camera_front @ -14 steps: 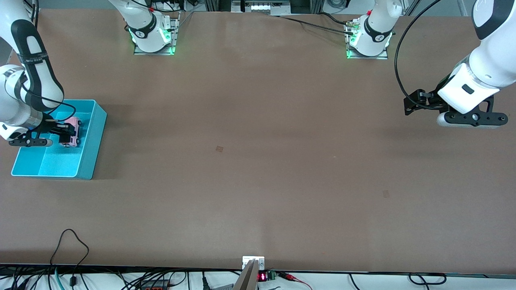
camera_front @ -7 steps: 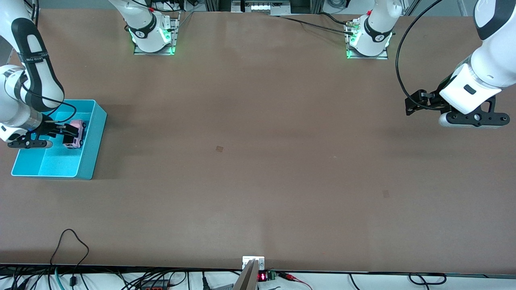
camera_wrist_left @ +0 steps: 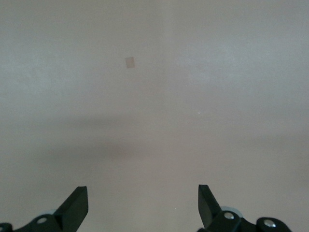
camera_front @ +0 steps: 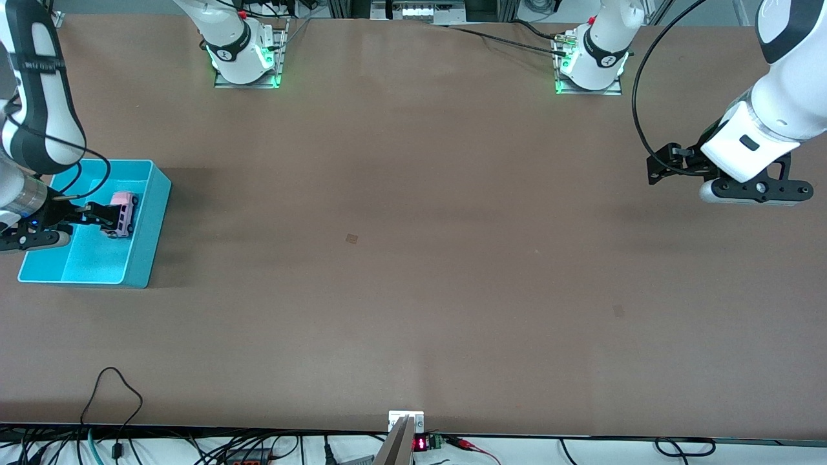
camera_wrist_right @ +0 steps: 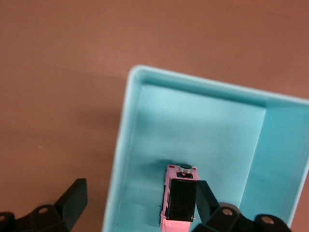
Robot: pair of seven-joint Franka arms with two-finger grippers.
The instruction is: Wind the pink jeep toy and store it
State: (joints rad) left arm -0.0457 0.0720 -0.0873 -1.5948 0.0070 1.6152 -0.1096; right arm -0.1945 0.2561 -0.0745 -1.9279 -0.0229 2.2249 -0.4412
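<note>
Since one second ago, the right gripper [camera_front: 97, 216] has let go of the pink jeep toy [camera_front: 123, 214] and has pulled back toward the right arm's end of the table; the toy now rests in the turquoise bin [camera_front: 150, 227]. From the front, this gripper hangs over the bin, just beside the toy. The left gripper [camera_front: 672, 165] waits over bare table [camera_front: 413, 258].

From the left wrist, the left gripper [camera_wrist_left: 143, 205] stands wide, holding nothing.

From the right wrist, the right gripper [camera_wrist_right: 141, 203] is spread wide. One finger is over the table outside the bin [camera_wrist_right: 120, 145], the other just beside the jeep [camera_wrist_right: 179, 200].
</note>
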